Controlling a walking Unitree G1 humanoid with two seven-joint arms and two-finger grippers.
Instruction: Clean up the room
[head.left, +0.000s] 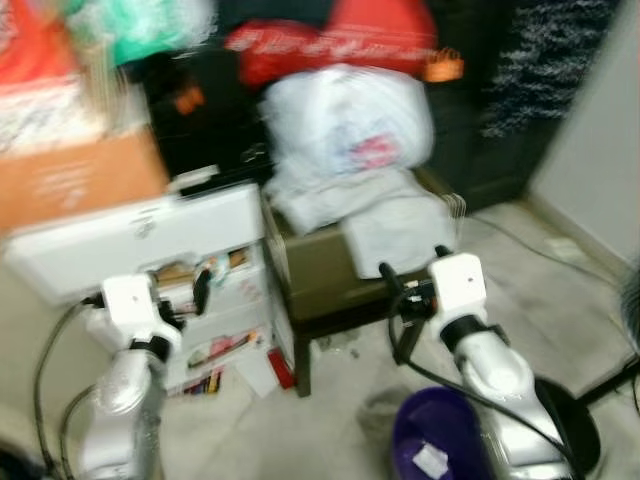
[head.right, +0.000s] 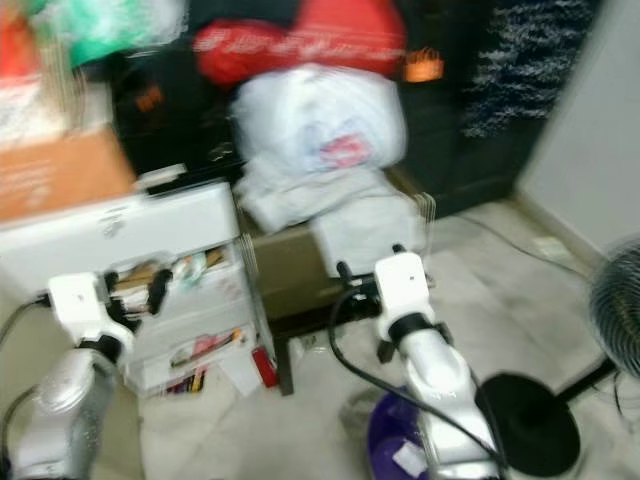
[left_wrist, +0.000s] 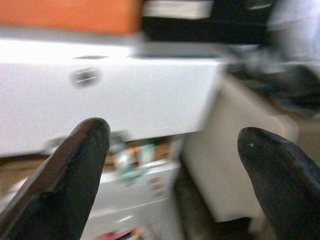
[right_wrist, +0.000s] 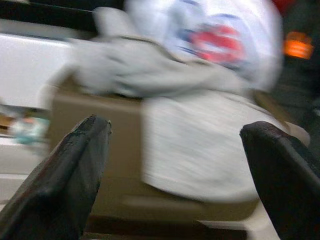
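Note:
The views are blurred. A white plastic bag (head.left: 345, 125) with a red print sits on a heap of grey cloth (head.left: 390, 225), which drapes over a low brown table (head.left: 320, 270). Left of it stands a white drawer unit (head.left: 225, 320) stuffed with small items, under a white flat lid (head.left: 130, 240). My left gripper (head.left: 195, 295) is held up in front of the drawers, open with nothing between its fingers (left_wrist: 85, 150). My right gripper (head.left: 412, 262) is open too and empty, close before the grey cloth (right_wrist: 195, 145) at the table's front.
A purple bucket (head.left: 435, 435) with a scrap of paper inside stands on the floor below my right arm. A fan's black base (head.left: 575, 420) is at the right. An orange box (head.left: 75, 180) and a red bag (head.left: 340, 40) sit behind, against dark furniture.

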